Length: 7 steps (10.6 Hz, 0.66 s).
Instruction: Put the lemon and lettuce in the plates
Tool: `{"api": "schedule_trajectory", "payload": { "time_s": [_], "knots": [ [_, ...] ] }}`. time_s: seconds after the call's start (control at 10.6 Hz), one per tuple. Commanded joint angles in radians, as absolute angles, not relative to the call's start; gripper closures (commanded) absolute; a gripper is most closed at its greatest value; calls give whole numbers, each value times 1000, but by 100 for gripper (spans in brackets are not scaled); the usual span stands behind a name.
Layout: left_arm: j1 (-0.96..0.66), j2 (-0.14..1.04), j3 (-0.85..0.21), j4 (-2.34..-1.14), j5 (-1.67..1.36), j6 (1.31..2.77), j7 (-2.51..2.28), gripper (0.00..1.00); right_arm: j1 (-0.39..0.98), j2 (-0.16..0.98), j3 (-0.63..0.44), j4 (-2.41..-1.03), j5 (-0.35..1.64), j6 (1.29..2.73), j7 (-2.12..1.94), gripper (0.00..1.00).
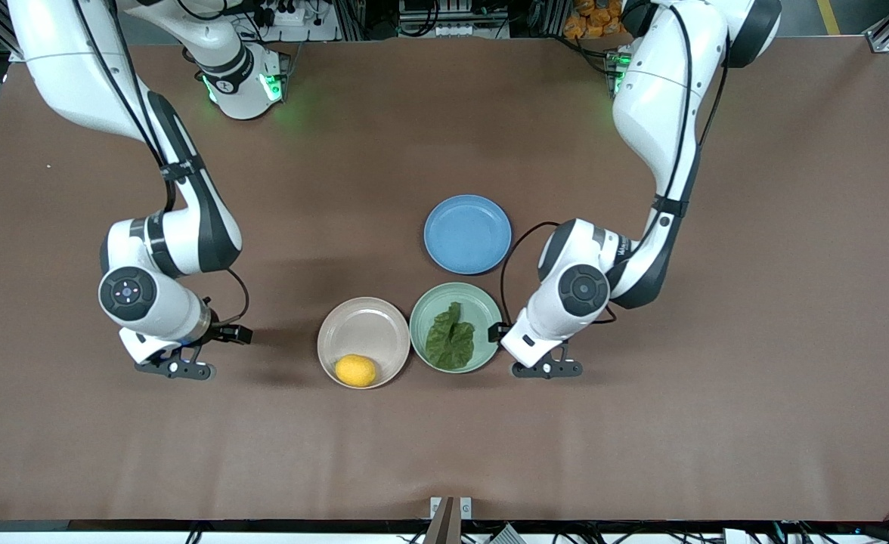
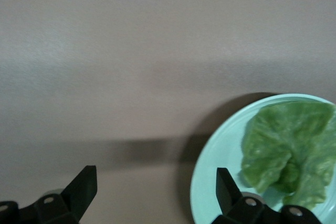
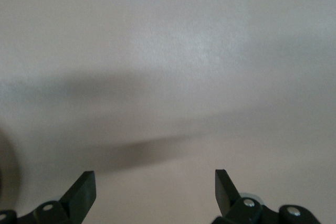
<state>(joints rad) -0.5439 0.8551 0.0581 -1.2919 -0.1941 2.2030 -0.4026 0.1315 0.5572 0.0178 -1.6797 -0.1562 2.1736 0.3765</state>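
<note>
The yellow lemon [image 1: 355,370] lies in the beige-pink plate [image 1: 363,325], at the plate's edge nearest the front camera. Beside it, toward the left arm's end, the wrinkly green lettuce [image 1: 450,338] lies in the mint green plate [image 1: 482,306]. My left gripper [image 1: 547,369] hangs open just beside the green plate, with nothing between its fingers. In the left wrist view the lettuce [image 2: 291,150] and the green plate [image 2: 220,156] show next to one fingertip [image 2: 224,184]. My right gripper [image 1: 175,368] is open and empty over bare table toward the right arm's end.
An empty blue plate [image 1: 467,233] sits farther from the front camera than the green plate. The brown table mat [image 1: 717,393] stretches bare around the three plates. The right wrist view shows only mat [image 3: 168,77] and shadow.
</note>
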Motion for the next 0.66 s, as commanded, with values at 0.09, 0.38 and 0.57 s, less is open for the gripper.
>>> {"api": "schedule_trajectory", "payload": {
  "time_s": [0.09, 0.38, 0.57],
  "knots": [
    [-463, 816, 58, -1305, -126, 2105, -270, 0, 114, 404, 31, -1810, -172, 2165, 324, 0],
    [-413, 805, 60, -1307, -115, 2050, -233, 0, 114, 332, 32, -1815, -164, 2096, 321, 0],
    [-378, 804, 58, -1308, -94, 2036, -218, 0, 88, 264, 32, -1815, -150, 2024, 269, 0]
  ]
}}
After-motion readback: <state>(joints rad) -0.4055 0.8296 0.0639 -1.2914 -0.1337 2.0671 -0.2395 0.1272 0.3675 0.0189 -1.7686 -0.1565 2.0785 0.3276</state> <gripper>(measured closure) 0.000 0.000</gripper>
